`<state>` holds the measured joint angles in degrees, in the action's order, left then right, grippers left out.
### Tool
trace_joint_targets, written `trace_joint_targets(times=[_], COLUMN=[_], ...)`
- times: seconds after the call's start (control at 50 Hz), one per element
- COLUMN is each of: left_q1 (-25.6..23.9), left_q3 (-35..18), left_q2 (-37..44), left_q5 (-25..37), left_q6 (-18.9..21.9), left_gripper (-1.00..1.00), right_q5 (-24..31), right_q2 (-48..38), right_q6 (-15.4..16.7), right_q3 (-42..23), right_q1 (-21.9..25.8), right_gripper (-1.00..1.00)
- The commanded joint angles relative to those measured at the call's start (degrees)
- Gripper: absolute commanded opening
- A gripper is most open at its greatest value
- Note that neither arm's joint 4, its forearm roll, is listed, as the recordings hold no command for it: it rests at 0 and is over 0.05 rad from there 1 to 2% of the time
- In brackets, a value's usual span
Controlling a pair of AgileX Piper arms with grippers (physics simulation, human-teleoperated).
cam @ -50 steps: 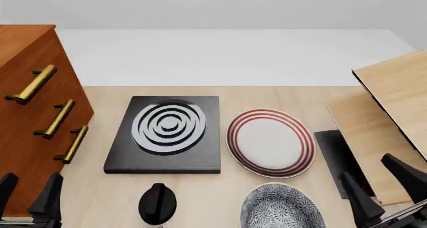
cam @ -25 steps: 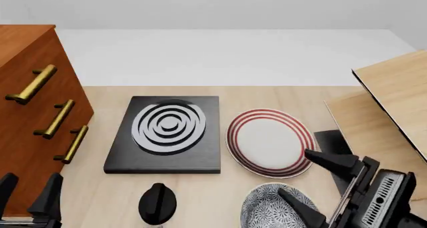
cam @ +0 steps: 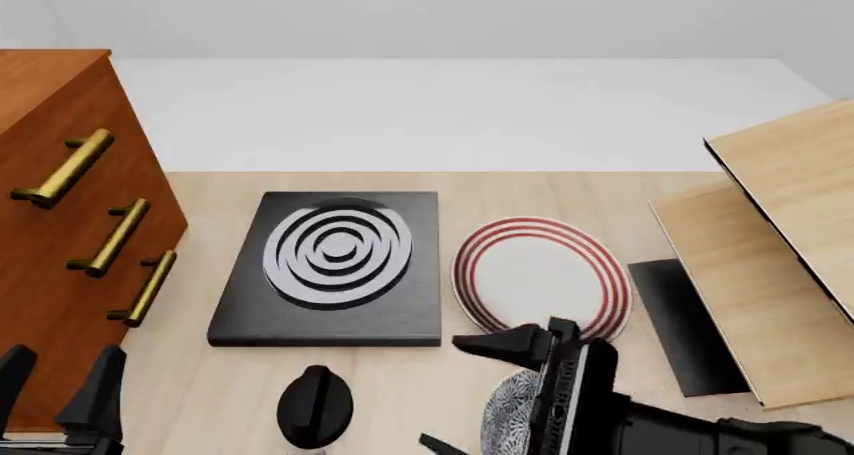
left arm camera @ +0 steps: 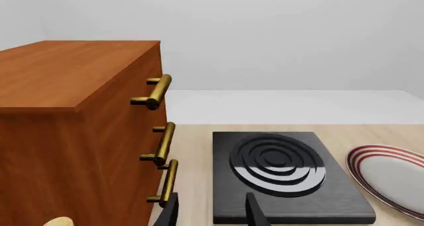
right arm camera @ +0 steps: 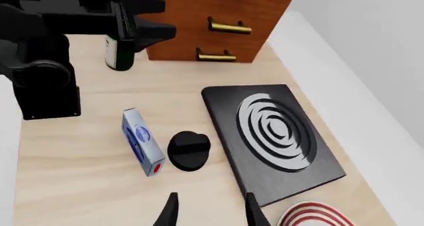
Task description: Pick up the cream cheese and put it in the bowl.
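Observation:
The cream cheese [right arm camera: 142,142], a pale carton with blue ovals, lies flat on the table next to a black knob [right arm camera: 188,150]; it is out of the front view. My right gripper [cam: 470,395] is open and empty, turned leftward over the bowl [cam: 511,415], which it mostly hides. In the right wrist view its fingertips [right arm camera: 169,211] are short of the carton and apart from it. My left gripper [cam: 54,380] is open and empty at the near left, beside the cabinet.
A black stove plate [cam: 334,260] with silver rings lies mid-table, the red-ringed plate [cam: 541,280] to its right. The wooden cabinet [cam: 67,225] stands left, wooden boards [cam: 774,245] right. A green bottle [right arm camera: 118,54] stands by the left arm [right arm camera: 39,62].
My right arm has swung from the right edge leftward over the bowl, its open gripper now pointing left. The left arm has not moved.

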<state>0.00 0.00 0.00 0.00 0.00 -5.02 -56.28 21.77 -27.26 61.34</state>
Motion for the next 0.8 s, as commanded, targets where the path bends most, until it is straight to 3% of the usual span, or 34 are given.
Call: trace_joint_targets(times=[0.02,0.8], left_q1=[0.0,0.0], left_q3=[0.0,0.0], left_q2=[0.0,0.0], left_q5=[0.0,0.0], left_q6=[0.0,0.0], left_gripper=[1.00,1.00], right_q5=[-2.6,-3.7], right_q2=[-11.1,-34.9], right_q6=[0.1,-1.0], right_q3=[-4.7,-18.7], right_q1=[5.7,11.8], right_gripper=[1.00,1.00])
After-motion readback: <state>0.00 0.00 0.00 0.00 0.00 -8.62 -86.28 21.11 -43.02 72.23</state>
